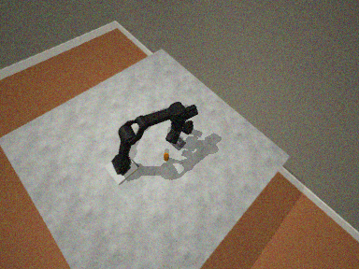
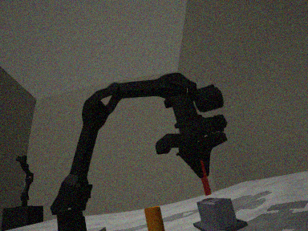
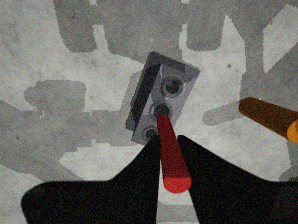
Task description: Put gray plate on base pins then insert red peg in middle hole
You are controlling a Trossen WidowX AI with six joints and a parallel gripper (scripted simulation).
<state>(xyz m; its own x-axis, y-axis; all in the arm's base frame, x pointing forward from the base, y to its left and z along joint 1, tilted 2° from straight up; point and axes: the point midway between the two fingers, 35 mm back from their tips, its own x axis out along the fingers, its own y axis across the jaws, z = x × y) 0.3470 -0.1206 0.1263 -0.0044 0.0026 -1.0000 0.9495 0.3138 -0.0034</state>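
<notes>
Gripping red peg (image 2: pixel 206 187) (image 3: pixel 173 155) in narrowed claw (image 1: pixel 175 140) (image 2: pixel 204 176) (image 3: pixel 168 140). In wrist view, aim toward 11 o'clock for middle hole (image 3: pixel 161 110) of gray plate (image 1: pixel 180 144) (image 2: pixel 218 212) (image 3: pixel 179 102), long axis 1-to-7. Looks nearly overhead; probably align, then lower.

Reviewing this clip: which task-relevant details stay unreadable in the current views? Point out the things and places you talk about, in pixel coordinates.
- Red peg's (image 2: pixel 206 186) (image 3: pixel 173 150) lower tip, wrist view: whether it has entered the middle hole; the angle looks along it.
- Gray plate's (image 2: pixel 217 212) (image 3: pixel 185 97) holes, exterior view: hidden by its side.
- Orange cylinder's (image 2: pixel 154 219) foot, exterior view: cut off by the bottom edge.
</notes>
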